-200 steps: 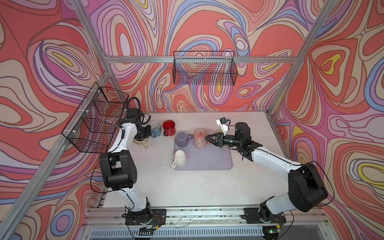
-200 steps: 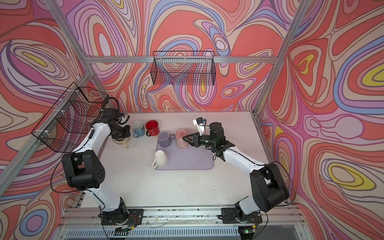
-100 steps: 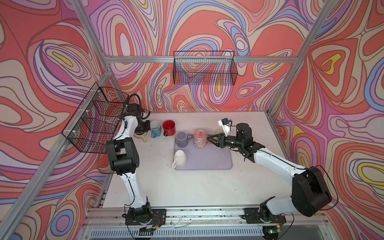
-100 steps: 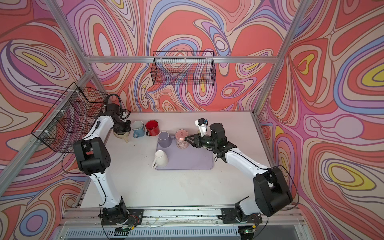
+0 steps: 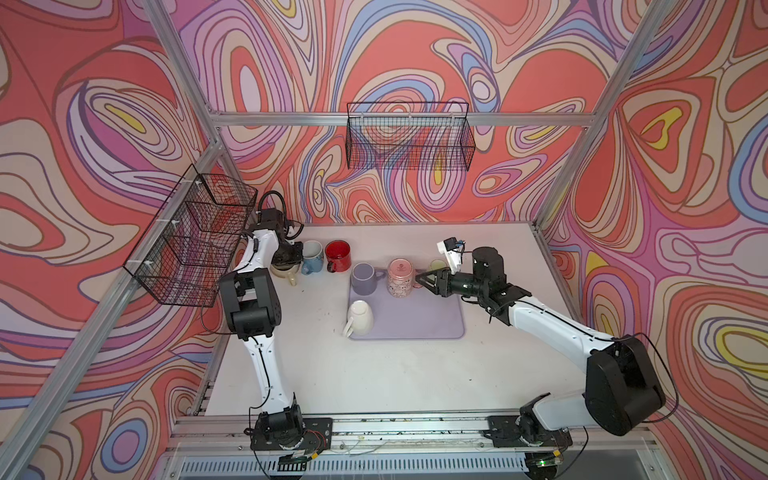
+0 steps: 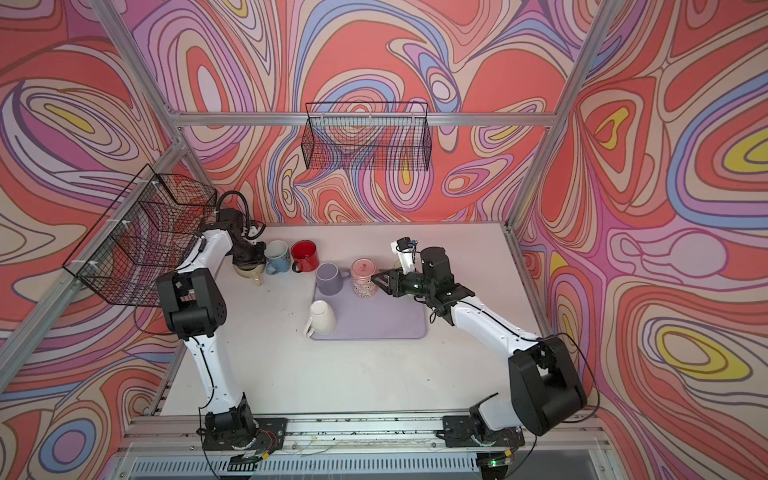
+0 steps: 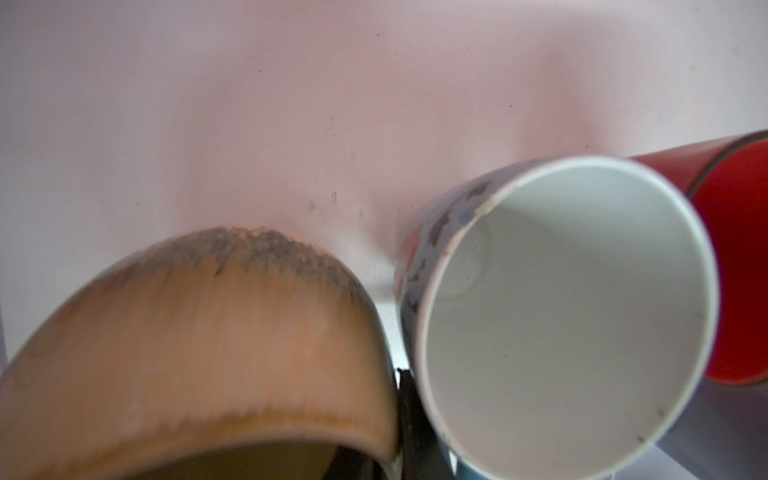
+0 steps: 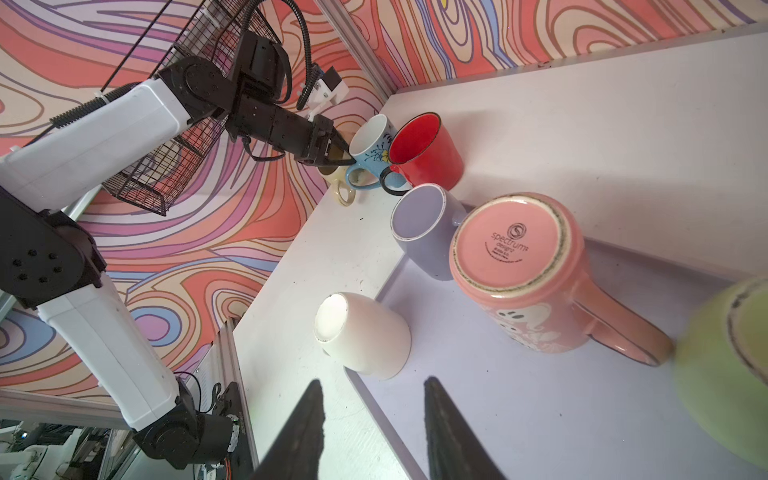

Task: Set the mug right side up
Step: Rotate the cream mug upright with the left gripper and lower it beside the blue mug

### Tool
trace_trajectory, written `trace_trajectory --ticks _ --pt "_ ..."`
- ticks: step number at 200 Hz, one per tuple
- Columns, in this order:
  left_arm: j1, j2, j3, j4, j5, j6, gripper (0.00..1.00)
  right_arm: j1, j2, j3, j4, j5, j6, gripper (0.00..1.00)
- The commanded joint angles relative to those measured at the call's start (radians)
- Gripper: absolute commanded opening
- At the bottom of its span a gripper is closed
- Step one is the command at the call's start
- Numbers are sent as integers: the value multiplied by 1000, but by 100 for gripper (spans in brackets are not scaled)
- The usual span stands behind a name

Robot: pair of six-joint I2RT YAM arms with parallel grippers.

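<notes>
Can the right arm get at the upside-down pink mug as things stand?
Probably yes: the right claw is open close beside the pink mug, with only bare mat between. The green mug by its handle may crowd the grasp.

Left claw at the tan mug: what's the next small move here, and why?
Probably open the left claw and let go. It is shut on the rim of the tan mug, which already stands mouth up and appears to rest on the table beside the blue mug; nothing more seems left to turn there.
</notes>
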Motion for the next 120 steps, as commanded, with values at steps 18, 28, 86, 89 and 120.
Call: trace_trajectory --ticks 18,28,86,89,120 --pt "11 18 52 -7 17 27 4 -1 -11 7 -11 16 -10 41" --pt "12 21 51 -5 15 28 7 -2 -10 7 -12 16 -9 41" --pt "18 24 58 -1 14 29 17 0 -11 5 -28 28 -13 41" --pt "19 24 59 -1 16 30 18 -1 -12 5 -28 28 -14 41" --pt "21 26 60 -5 16 35 21 -1 -12 4 -33 34 -15 41"
